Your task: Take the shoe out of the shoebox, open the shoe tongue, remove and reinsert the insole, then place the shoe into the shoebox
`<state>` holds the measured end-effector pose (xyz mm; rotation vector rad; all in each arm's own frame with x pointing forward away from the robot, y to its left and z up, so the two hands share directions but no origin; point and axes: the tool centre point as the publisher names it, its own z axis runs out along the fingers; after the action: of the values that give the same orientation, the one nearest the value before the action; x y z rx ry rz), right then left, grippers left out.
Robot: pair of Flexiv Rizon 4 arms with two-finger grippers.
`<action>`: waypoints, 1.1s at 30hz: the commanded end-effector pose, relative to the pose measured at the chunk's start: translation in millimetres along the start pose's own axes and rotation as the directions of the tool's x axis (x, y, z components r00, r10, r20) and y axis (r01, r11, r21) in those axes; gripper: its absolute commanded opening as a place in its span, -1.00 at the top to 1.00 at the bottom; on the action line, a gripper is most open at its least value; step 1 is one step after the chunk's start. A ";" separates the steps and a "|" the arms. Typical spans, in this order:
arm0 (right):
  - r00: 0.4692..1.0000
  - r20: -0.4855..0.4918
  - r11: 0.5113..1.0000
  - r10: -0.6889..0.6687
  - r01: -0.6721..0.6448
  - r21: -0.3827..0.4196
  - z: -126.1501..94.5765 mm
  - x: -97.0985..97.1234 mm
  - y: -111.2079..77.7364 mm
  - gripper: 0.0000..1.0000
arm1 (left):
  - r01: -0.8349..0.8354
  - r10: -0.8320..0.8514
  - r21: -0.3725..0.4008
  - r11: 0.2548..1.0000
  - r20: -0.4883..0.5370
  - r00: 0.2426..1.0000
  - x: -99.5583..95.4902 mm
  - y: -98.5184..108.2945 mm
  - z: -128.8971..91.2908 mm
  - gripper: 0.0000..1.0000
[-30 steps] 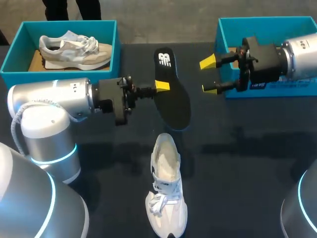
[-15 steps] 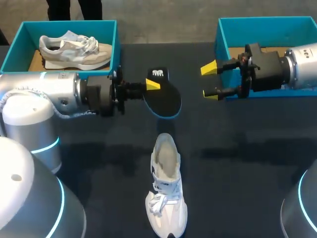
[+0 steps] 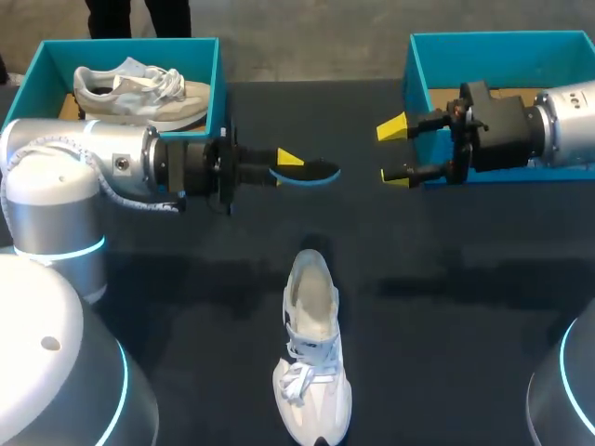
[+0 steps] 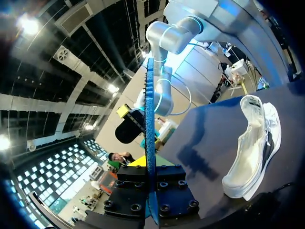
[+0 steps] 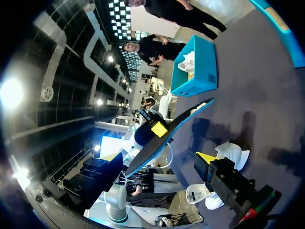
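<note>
The left gripper point(image 3: 290, 163) is clamped on one long side of a black foam insole with a blue rim point(image 3: 314, 174). It holds the insole off the dark table point(image 3: 465, 325), turned edge-on to the overhead camera. From the left wrist the insole shows as a thin blue line running straight out between the fingers.

Facing the insole's free long side, near it but not touching, the right gripper point(image 3: 390, 149) stands wide open with nothing between its yellow tips. Its arm lies across the front of a teal cardboard shoebox point(image 3: 493, 45) at the table's far right.

The white lace-up sneaker point(image 3: 311, 358) stands on its sole on the table. It is nearer the robot than the insole and well apart from both grippers. Its heel points toward the insole, its laces are at the robot's end and its mouth gapes. Only bare tabletop lies between the sneaker and the insole.

At the far left, a second teal shoebox point(image 3: 216, 88) holds a beige-and-white running shoe point(image 3: 139, 95), and the left arm stretches across just in front of this box.

Any lettering on the arms or the boxes is too small to read.
</note>
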<state>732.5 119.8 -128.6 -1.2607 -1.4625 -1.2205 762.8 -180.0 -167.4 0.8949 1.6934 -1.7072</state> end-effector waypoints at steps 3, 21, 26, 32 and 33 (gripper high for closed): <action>1.000 0.002 1.000 0.001 -0.001 -0.001 1.1 0.0 -0.6 -1.00 | 0.064 -0.064 0.022 0.998 -0.013 0.998 -2.6 2.3 1.2 1.00; 1.000 0.002 1.000 0.001 -0.001 -0.001 1.1 0.0 -0.6 -1.00 | 0.869 -0.873 0.160 0.469 -0.062 0.483 -10.5 -21.1 -22.1 1.00; 1.000 0.002 1.000 0.001 -0.001 -0.001 1.1 0.0 -0.6 -1.00 | 0.945 -0.950 0.168 0.281 -0.091 0.299 -6.5 -24.1 -26.4 1.00; 1.000 0.002 1.000 0.001 -0.001 -0.001 1.1 0.0 -0.6 -1.00 | 0.979 -0.987 0.173 0.109 -0.099 0.128 -7.5 -21.3 -33.5 1.00; 1.000 0.002 1.000 0.001 -0.001 -0.001 1.1 0.0 -0.6 -1.00 | 0.981 -0.990 0.174 0.081 -0.102 0.099 -7.5 -20.9 -34.4 1.00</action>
<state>732.5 119.8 -128.6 -1.2607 -1.4625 -1.2205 752.8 -148.7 -147.7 0.0343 2.1512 -2.4634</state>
